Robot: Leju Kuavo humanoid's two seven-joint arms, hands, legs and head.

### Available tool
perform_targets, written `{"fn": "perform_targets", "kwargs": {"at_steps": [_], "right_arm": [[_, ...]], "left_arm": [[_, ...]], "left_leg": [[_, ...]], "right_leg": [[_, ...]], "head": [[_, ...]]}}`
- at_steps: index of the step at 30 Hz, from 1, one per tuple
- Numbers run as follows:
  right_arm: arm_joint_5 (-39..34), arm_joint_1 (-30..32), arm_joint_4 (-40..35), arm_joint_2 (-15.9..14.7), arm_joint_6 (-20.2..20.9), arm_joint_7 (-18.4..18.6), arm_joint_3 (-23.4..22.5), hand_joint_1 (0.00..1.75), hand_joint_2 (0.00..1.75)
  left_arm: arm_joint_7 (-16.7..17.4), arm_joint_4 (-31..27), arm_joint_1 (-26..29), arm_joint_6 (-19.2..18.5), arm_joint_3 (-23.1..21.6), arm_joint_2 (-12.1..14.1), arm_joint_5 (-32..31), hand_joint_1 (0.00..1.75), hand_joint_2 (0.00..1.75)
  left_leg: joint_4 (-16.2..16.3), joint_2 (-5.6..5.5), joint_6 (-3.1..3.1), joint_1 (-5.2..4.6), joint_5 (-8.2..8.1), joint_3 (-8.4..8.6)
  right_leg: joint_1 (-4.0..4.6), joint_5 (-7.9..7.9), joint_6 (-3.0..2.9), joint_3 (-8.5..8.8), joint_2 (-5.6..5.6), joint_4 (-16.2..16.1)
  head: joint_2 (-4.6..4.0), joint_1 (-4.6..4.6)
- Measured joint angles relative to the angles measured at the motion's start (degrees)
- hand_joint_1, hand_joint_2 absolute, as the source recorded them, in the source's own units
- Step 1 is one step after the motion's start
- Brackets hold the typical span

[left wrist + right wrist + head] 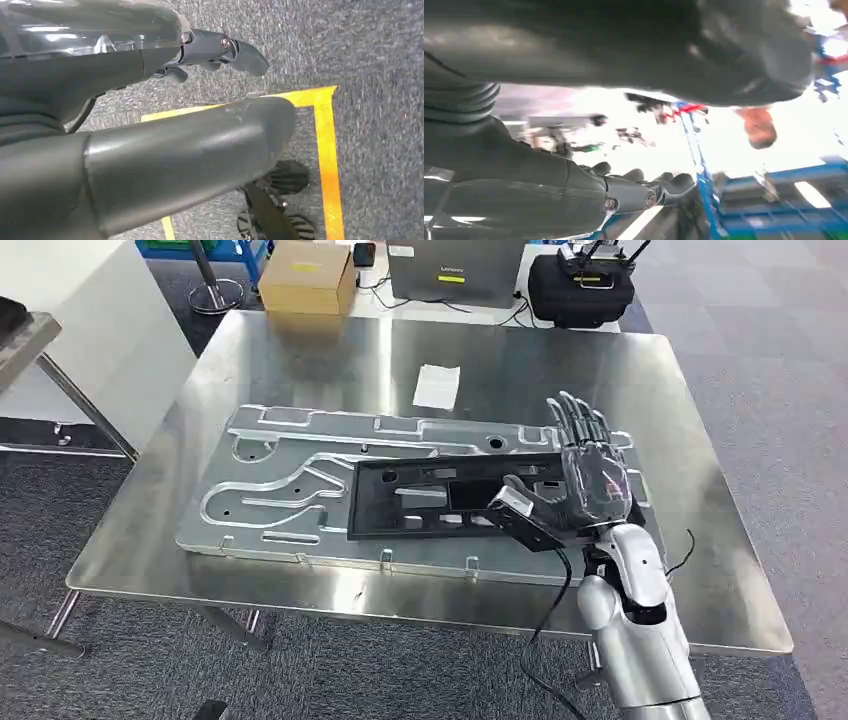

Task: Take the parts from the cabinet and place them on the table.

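We saw the right hand (574, 165) close to the lens: its grey ribbed cover, a broad dark thumb (649, 45) across one side of the picture, and darker fingers (659, 187) lying straight and together along the other, holding nothing. Between them the background was washed out by glare and blurred. We could make out blue metal racking (774, 200), a blue upright bar (696, 150), a blurred orange-brown shape (759, 127), and small dark and red objects (664, 107) that we could not identify.

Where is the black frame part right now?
Head view: the black frame part lies on the large aluminium plate on the steel table, right of centre, beneath the raised right robot hand.
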Motion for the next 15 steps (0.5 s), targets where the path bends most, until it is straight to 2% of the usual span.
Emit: {"fn": "perform_targets", "kwargs": {"at_steps": [1, 3, 4, 5, 6, 7, 9, 10, 11, 13, 14, 15], "right_arm": [[-1.1, 0.1, -2.8, -0.2, 0.6, 0.0, 0.6, 0.0, 0.0], [-2.4, 0.3, -7.5, -0.8, 2.3, 0.5, 1.7, 0.0, 0.0], [-2.9, 0.6, -9.4, -1.3, 2.9, 0.9, 2.0, 0.0, 0.0], [-3.2, 0.9, -10.8, -1.6, 3.2, 1.0, 2.1, 0.0, 0.0], [-3.9, 1.1, -12.2, -2.1, 3.4, 1.1, 2.3, 0.0, 0.0], [-4.6, 1.1, -13.4, -2.5, 3.4, 1.2, 2.4, 0.0, 0.0], [-5.6, 1.0, -16.2, -3.2, 3.3, 1.2, 2.5, 0.0, 0.0], [-5.8, 1.0, -17.2, -3.5, 3.3, 1.2, 2.5, 0.0, 0.0], [-6.0, 1.0, -18.0, -3.6, 3.3, 1.2, 2.5, 0.0, 0.0], [-6.1, 1.1, -19.1, -4.0, 3.3, 1.2, 2.5, 0.0, 0.0], [-6.1, 1.1, -19.5, -4.2, 3.3, 1.2, 2.5, 0.0, 0.0], [-6.1, 1.2, -20.0, -4.3, 3.3, 1.2, 2.5, 0.0, 0.0]], "left_arm": [[-0.2, 0.0, 0.0, 0.0, 0.2, 0.0, 0.1, 0.0, 0.0], [-0.4, 0.0, 0.1, 0.0, 0.5, 0.0, 0.4, 0.0, 0.0], [-0.5, 0.0, 0.2, 0.0, 0.8, 0.0, 0.7, 0.0, 0.0], [-0.6, 0.0, 0.3, 0.0, 1.1, 0.0, 0.8, 0.0, 0.0], [-0.7, 0.0, 0.5, 0.0, 1.3, 0.0, 0.8, 0.0, 0.0], [-0.8, 0.0, 0.6, 0.0, 1.4, 0.0, 0.8, 0.0, 0.0], [-0.9, 0.0, 0.6, -0.1, 1.6, 0.0, 0.9, 0.0, 0.0], [-1.0, 0.0, 0.6, -0.1, 1.7, -0.3, 0.9, 0.0, 0.0], [-1.0, 0.0, 0.6, -0.1, 1.8, -0.3, 0.9, 0.0, 0.0], [-1.0, 0.0, 0.8, -0.1, 1.9, -0.3, 0.9, 0.0, 0.0], [-1.0, 0.0, 0.7, -0.1, 1.9, -0.3, 0.9, 0.0, 0.0], [-1.1, 0.0, 0.7, -0.1, 1.9, -0.2, 0.9, 0.0, 0.0]], "left_leg": [[-0.1, 0.0, 0.44, 0.0, 0.03, 0.01], [-0.1, 0.06, 0.68, -0.06, -0.04, -0.05], [-0.1, 0.05, 0.72, -0.11, -0.06, -0.06], [-0.1, 0.02, 0.78, -0.17, -0.1, -0.04], [-0.1, -0.01, 0.83, -0.23, -0.13, 0.03], [-0.1, -0.06, 0.85, -0.36, -0.16, 0.12], [-0.1, -0.16, 0.78, -0.53, -0.26, 0.42], [-0.1, -0.12, 0.69, -0.47, -0.3, 0.32], [0.0, -0.17, 0.33, -0.68, -0.35, 0.19], [-0.2, -0.06, -0.31, -0.33, -0.27, 0.25], [-0.5, -0.05, -0.67, -0.42, -0.18, 0.43], [-0.1, 0.02, -0.96, -0.54, -0.63, 0.32]], "right_leg": [[0.0, -1.58, 0.23, -0.92, -0.02, 2.0], [-0.1, -6.11, 0.62, -5.06, -0.02, 10.8], [-0.11, -7.55, 0.71, -7.12, -0.02, 15.0], [-0.11, -7.6, 0.7, -8.23, -0.02, 16.9], [-0.09, -6.39, 0.55, -8.06, -0.02, 16.1], [-0.04, -4.1, 0.24, -6.62, -0.01, 12.9], [0.53, 1.06, -1.0, -1.4, -0.01, 2.4], [0.91, 0.81, -1.78, -0.04, -0.13, -0.5], [1.05, 1.16, -1.67, -0.09, -0.35, -1.0], [1.35, 1.14, -1.73, -0.16, -0.17, -1.0], [1.29, 1.31, -1.95, -0.05, -0.16, -1.4], [0.36, 1.81, -2.2, 0.61, -0.36, -2.4]], "head": [[0.0, 0.29], [0.0, 0.37], [0.0, 0.39], [0.0, 0.42], [0.0, 0.42], [0.0, 0.42], [0.0, 0.42], [0.0, 0.35], [0.0, 0.33], [0.0, 0.59], [0.0, 0.59], [0.0, 0.57]]}}
